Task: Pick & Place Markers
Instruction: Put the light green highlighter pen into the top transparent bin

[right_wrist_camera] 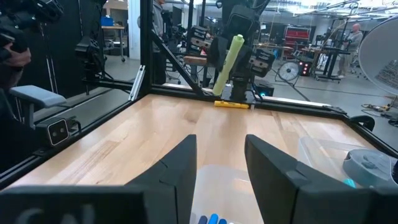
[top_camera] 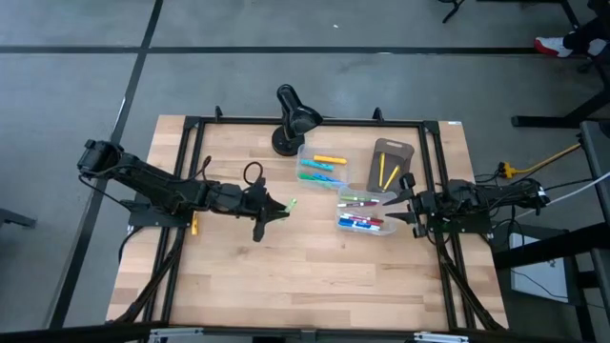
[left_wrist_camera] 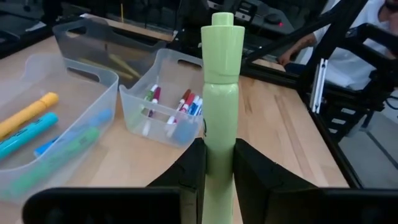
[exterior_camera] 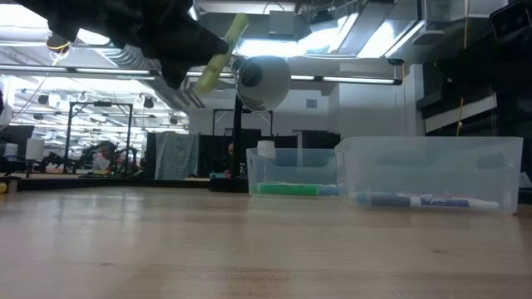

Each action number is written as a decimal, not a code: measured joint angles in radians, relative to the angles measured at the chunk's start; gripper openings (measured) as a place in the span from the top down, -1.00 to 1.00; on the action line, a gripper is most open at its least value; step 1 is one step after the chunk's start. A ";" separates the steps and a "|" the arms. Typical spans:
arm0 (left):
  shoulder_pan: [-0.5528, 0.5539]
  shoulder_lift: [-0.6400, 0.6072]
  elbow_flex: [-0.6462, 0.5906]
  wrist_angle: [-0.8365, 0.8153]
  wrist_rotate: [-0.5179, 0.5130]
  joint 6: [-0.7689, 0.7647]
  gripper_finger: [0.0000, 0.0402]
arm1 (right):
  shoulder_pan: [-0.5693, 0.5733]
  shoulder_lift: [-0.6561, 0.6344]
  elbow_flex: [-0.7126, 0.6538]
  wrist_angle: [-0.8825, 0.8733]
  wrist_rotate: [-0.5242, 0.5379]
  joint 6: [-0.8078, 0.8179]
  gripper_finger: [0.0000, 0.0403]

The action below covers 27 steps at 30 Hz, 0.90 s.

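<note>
A pale butcher-block wooden table (top_camera: 286, 267) sits in a workshop with a grey floor. Above its middle, the left gripper (top_camera: 274, 208) is clamped on a light green marker (left_wrist_camera: 219, 93) held clear of the wood. Near it, the clear plastic bin (top_camera: 307, 152) holds yellow, blue and green markers (top_camera: 322, 168). The right gripper (top_camera: 405, 211), jaws parted and empty, hangs beside a second clear bin (top_camera: 368, 229) of thin pens.
</note>
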 joint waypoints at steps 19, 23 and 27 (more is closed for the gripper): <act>0.000 0.009 0.042 0.041 -0.008 0.047 0.74 | 0.000 0.000 0.000 0.000 0.000 0.000 0.33; 0.000 0.030 0.071 0.039 0.001 0.069 0.74 | 0.000 0.000 0.001 0.000 0.000 0.000 0.33; 0.000 0.056 0.093 0.037 0.028 0.083 0.74 | 0.000 0.000 0.001 0.000 0.000 0.000 0.33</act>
